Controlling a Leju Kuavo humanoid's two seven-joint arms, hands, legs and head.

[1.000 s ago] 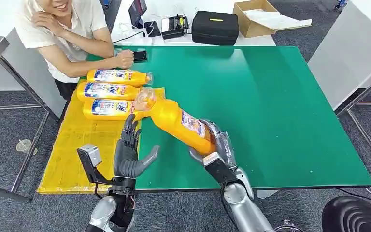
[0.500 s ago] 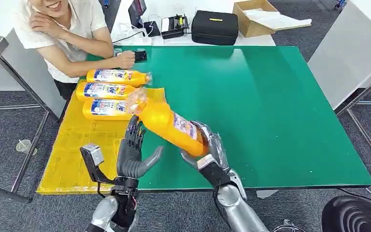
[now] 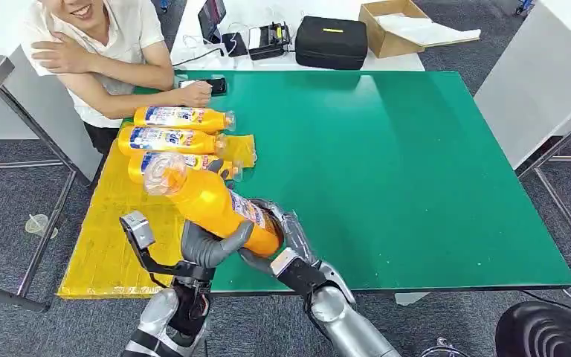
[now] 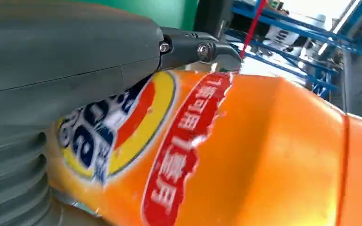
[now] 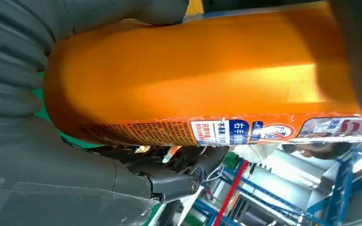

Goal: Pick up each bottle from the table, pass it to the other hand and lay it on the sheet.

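Note:
An orange bottle [image 3: 208, 202] [image 4: 264, 150] [image 5: 193, 75] hangs tilted over the near left of the green table [image 3: 401, 163], its clear cap pointing toward the yellow sheet [image 3: 108, 238]. My right hand [image 3: 282, 236] grips its base. My left hand [image 3: 204, 249] [image 4: 52, 70] is under the bottle's middle with the thumb lying across the label. Its fingers are hidden behind the bottle, so its hold is unclear. Three more orange bottles [image 3: 171, 140] lie side by side on the sheet's far end.
A person [image 3: 104, 52] leans on the table's far left corner, one hand by a phone [image 3: 214, 85]. A black case [image 3: 331, 42] and a cardboard box [image 3: 394, 26] sit on the white table behind. Metal frames flank both sides.
My right hand has carried the bottle left and nearer, from over the green table into my left hand. The left hand's thumb now crosses the bottle.

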